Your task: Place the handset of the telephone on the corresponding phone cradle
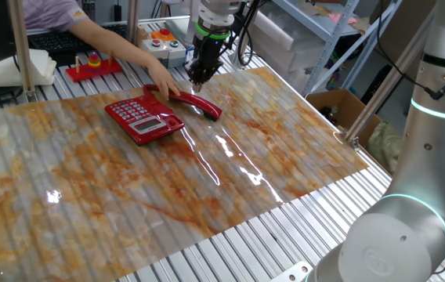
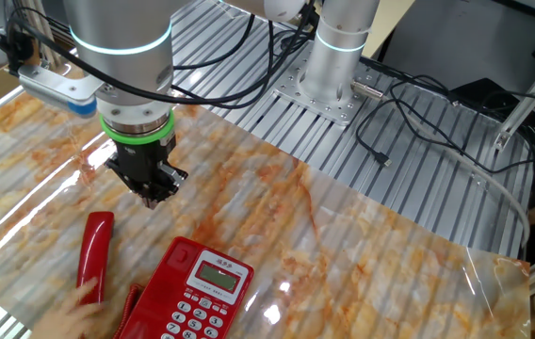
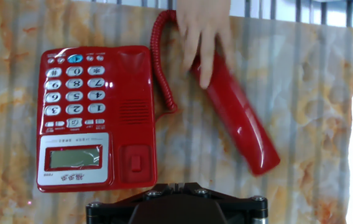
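Note:
The red handset (image 3: 238, 118) lies flat on the marbled sheet, off the telephone (image 3: 96, 118) and to its right, joined to it by a coiled red cord (image 3: 161, 68). A person's hand (image 3: 204, 31) rests on the handset's far end. The phone cradle (image 3: 136, 112), the red strip beside the keypad, is empty. My gripper (image 3: 178, 185) hangs above the table near the phone's display end, with the fingers together and nothing between them. In the fixed views the gripper (image 1: 199, 78) (image 2: 154, 196) hovers just beyond the handset (image 1: 195, 102) (image 2: 93, 254) and the telephone (image 1: 144, 119) (image 2: 197, 297).
The person's arm (image 1: 113, 39) reaches in from the back. A red tray with coloured rings (image 1: 93, 66) and a button box (image 1: 164, 39) stand behind the sheet. A cardboard box (image 1: 336, 106) sits off the table's right edge. The arm base (image 2: 329, 85) and cables (image 2: 418, 94) lie beyond.

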